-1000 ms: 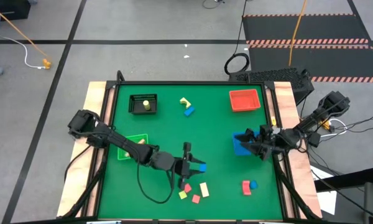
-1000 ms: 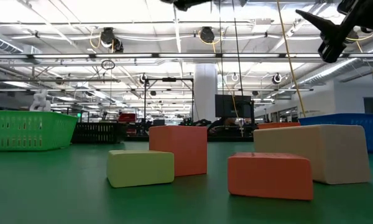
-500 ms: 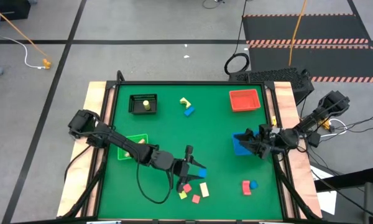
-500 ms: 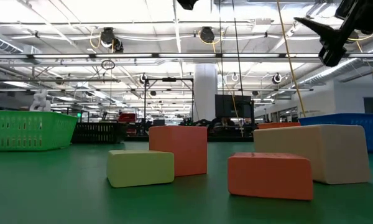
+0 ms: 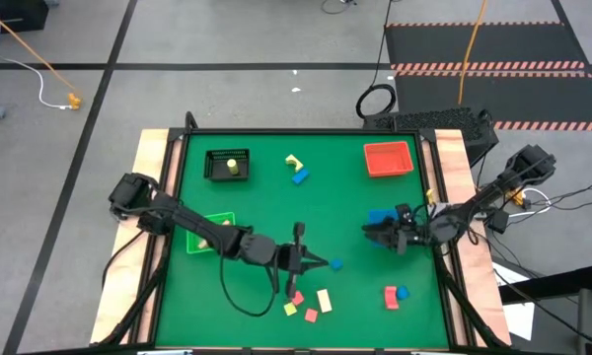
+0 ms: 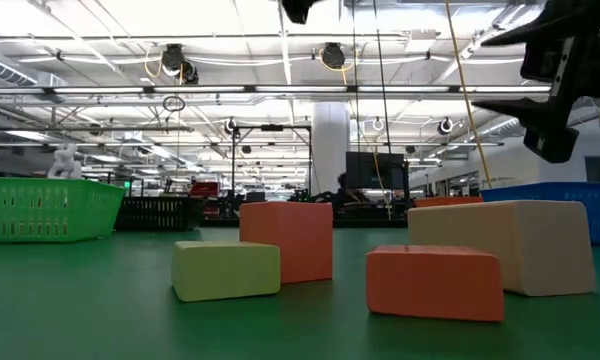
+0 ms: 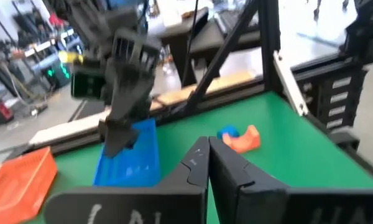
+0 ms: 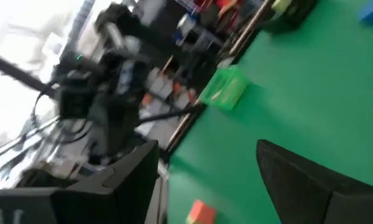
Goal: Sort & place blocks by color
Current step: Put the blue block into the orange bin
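Observation:
In the high view my left gripper (image 5: 321, 262) is over the table's near middle, fingers pointing right and shut on nothing, as the left wrist view (image 7: 209, 155) shows. A small blue block (image 5: 335, 264) lies on the table just right of its tips. Near that gripper lie two red blocks (image 5: 297, 297), a yellow-green block (image 5: 289, 310) and a cream block (image 5: 325, 300); the low view shows them close up (image 6: 287, 240). My right gripper (image 5: 368, 231) hangs open beside the blue bin (image 5: 380, 215).
The black bin (image 5: 227, 165) at far left holds a yellow block. The green bin (image 5: 213, 229) sits under my left arm; the red bin (image 5: 388, 158) is far right. A yellow and a blue block (image 5: 298, 177) lie at far middle, a red and blue pair (image 5: 396, 293) near right.
My right gripper has moved slightly toward the table's left, still beside the blue bin, and come lower. My left gripper has closed. The blue block that was at its tips now lies on the table a little farther right.

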Tool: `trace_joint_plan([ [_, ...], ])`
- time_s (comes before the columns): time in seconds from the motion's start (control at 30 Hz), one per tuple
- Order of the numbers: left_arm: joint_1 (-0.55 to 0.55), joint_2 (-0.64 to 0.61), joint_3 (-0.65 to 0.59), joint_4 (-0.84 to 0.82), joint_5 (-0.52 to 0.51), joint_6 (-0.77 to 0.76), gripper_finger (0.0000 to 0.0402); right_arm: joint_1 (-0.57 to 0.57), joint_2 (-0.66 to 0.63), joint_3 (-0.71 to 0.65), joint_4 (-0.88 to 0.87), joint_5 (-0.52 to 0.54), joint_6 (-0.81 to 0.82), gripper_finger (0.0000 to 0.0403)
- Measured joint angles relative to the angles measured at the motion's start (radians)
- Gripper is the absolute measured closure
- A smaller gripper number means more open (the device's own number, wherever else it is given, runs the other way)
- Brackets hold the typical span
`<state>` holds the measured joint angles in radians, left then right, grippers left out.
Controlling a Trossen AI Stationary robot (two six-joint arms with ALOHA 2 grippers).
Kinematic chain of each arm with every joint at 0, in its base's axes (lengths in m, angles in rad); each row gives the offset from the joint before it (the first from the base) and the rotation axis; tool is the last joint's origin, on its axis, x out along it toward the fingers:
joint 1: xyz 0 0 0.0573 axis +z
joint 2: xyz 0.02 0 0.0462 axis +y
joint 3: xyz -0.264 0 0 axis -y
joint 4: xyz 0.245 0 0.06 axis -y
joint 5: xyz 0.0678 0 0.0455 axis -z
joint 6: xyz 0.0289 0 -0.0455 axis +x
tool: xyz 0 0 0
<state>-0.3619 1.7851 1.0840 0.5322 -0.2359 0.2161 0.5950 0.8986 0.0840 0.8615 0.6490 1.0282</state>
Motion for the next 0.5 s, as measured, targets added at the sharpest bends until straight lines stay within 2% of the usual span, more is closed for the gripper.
trace_joint_plan([
  [0.1, 0.014, 0.0, 0.0, -0.054, 0.0, -0.041, 0.0399, 0.001, 0.011, 0.028, -0.054, -0.059, -0.041, 0.0152],
  [0.2, 0.023, 0.0, 0.0, -0.09, 0.001, -0.1, 0.0392, 0.004, 0.06, 0.063, -0.062, -0.105, -0.164, 0.0158],
  [0.5, 0.013, 0.0, 0.0, -0.149, 0.003, -0.23, 0.0398, 0.0, 0.352, 0.281, -0.234, -0.259, -0.502, 0.0165],
])
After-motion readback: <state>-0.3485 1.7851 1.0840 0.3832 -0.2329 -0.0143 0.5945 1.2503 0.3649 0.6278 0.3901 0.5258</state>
